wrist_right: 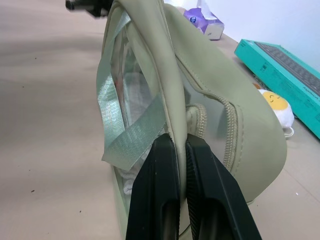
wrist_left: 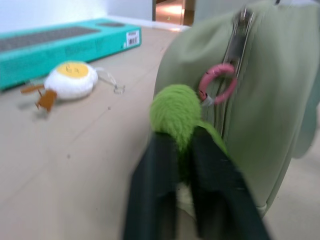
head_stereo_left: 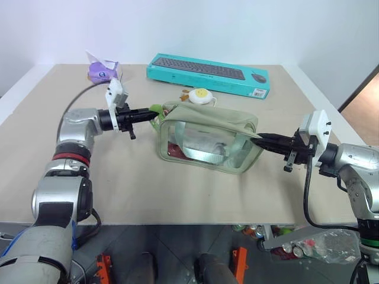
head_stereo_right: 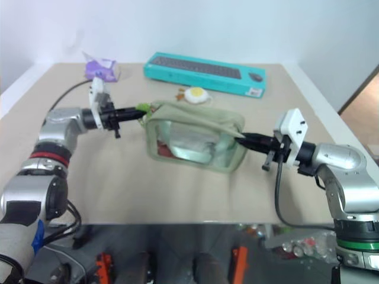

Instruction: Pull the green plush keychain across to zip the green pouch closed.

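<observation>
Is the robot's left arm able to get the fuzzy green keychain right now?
Yes, it looks so: the left gripper is already shut on the green plush keychain at the end of the green pouch, with nothing between them.

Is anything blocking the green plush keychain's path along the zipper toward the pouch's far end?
Nothing visible does. The left gripper is shut on the green plush keychain at one end of the green pouch; the right gripper pinches the other end.

Head pair: high, facing forward and down over the table [head_stereo_left: 177,195], sharing the green pouch [head_stereo_left: 207,139] and keyboard box [head_stereo_left: 208,74] by the far edge. Wrist cameras: very close, facing opposite pouch ends.
</observation>
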You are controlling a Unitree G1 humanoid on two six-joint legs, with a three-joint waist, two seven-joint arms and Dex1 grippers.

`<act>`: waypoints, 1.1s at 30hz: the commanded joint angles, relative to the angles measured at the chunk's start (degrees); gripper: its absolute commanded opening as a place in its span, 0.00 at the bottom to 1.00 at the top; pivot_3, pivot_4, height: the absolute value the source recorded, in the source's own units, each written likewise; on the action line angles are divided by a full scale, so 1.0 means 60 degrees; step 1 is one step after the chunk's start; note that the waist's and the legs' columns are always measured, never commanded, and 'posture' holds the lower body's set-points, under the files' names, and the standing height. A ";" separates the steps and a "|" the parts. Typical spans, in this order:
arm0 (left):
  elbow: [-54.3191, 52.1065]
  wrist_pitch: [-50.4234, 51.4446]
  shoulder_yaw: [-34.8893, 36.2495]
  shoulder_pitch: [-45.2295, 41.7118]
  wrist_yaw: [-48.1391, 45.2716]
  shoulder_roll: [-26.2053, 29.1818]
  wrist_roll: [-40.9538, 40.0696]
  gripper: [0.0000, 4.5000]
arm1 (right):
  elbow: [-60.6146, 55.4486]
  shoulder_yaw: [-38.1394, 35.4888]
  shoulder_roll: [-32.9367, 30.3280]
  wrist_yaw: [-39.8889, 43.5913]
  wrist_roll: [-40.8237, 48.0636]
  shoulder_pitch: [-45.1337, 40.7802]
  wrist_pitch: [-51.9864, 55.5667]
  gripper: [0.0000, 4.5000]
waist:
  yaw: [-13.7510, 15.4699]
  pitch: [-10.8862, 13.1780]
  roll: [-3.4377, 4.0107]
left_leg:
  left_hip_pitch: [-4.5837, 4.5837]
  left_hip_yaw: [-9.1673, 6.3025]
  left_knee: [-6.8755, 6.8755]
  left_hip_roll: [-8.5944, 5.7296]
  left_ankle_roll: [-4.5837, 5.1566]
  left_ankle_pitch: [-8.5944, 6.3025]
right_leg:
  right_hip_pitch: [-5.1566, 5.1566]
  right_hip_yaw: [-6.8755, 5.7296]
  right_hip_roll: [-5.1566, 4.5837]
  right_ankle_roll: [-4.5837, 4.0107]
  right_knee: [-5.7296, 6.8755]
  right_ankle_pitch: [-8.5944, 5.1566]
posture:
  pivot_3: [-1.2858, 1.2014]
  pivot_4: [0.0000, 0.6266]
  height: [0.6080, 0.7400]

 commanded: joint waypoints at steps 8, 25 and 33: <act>-0.4510 0.3316 0.0123 0.0322 0.0033 0.0412 -0.1491 0.00 | 0.0004 -0.0118 -0.0231 0.0131 0.0002 -0.0260 -0.0033 0.00 | 0.0007 0.0006 -0.0009 | -0.0003 -0.0001 0.0001 0.0000 0.0000 0.0000 | 0.0002 -0.0002 -0.0006 0.0023 -0.0001 -0.0013 | 0.52 0.24 1.00; -0.5925 0.4062 -0.1495 0.0332 0.1994 -0.1530 -0.1061 0.00 | 0.0161 -0.0095 -0.0141 0.0225 -0.0118 -0.0353 -0.0135 0.00 | 0.0008 0.0006 -0.0008 | 0.0004 -0.0001 0.0005 -0.0003 -0.0001 0.0001 | 0.0006 0.0006 -0.0002 0.0028 0.0000 -0.0015 | 0.52 0.24 1.00; -0.5967 0.4336 -0.2281 0.0419 0.1351 -0.1079 -0.0629 0.22 | 0.0064 -0.0132 -0.0096 0.0108 -0.0118 -0.0211 -0.0167 0.00 | 0.0018 0.0005 -0.0007 | 0.0005 -0.0002 0.0006 -0.0008 -0.0002 0.0002 | 0.0010 0.0005 -0.0005 0.0036 -0.0001 -0.0020 | 0.52 0.24 1.00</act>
